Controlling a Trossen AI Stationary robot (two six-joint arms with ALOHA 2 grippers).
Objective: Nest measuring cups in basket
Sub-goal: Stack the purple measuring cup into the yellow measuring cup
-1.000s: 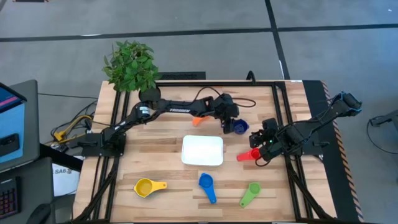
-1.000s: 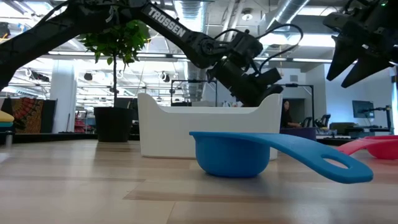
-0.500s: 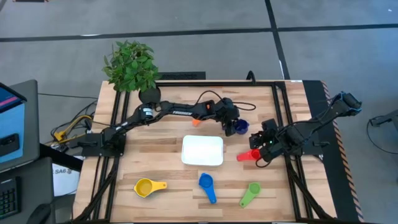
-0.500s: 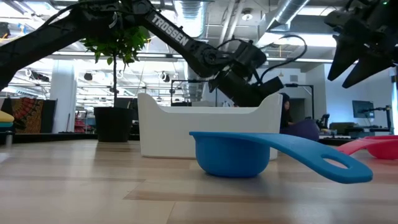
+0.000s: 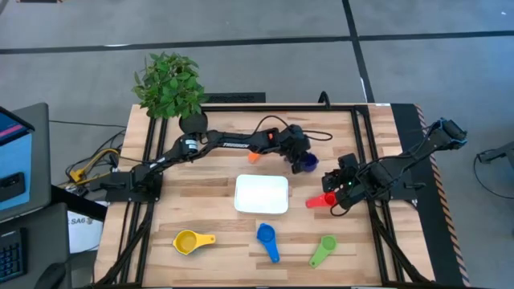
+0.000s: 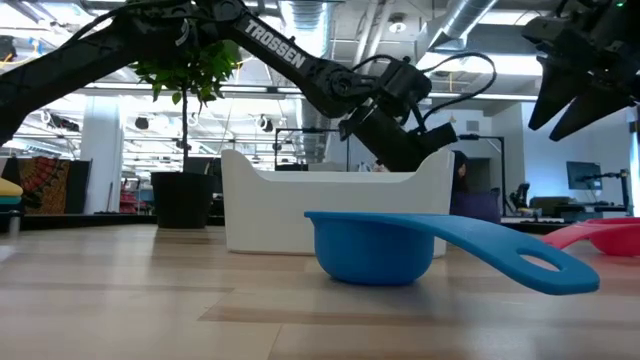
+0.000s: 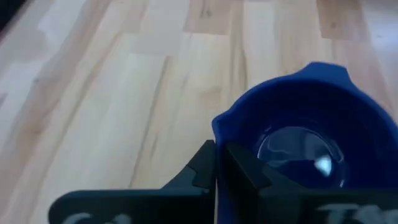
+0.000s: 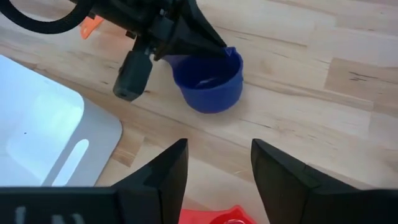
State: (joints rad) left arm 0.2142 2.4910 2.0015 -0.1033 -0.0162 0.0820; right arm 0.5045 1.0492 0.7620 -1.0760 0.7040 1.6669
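Toward one o'clock from the basket (image 5: 261, 194), the left gripper (image 5: 299, 157) had its fingers pinched tight on the rim of the dark blue cup (image 5: 307, 163), which sat close to the wooden table (image 5: 209, 218). The left wrist view showed the two dark fingers (image 7: 205, 171) pressed together over the cup's near wall, the bowl facing up. An orange cup (image 5: 254, 156) lay partly under the left arm, at about twelve o'clock from the basket.

At three o'clock from the basket, the right gripper (image 5: 335, 193) hovered with its jaws spread apart and nothing between them, directly above the red cup (image 5: 321, 200). Its wrist view looked past both open fingers (image 8: 163, 171) at the red cup's rim below.

Along the six o'clock edge of the table lay the yellow cup (image 5: 193, 240), the blue cup (image 5: 267, 239) and the green cup (image 5: 323, 248), well apart. A potted plant (image 5: 169, 87) stood at the table's eleven o'clock corner.
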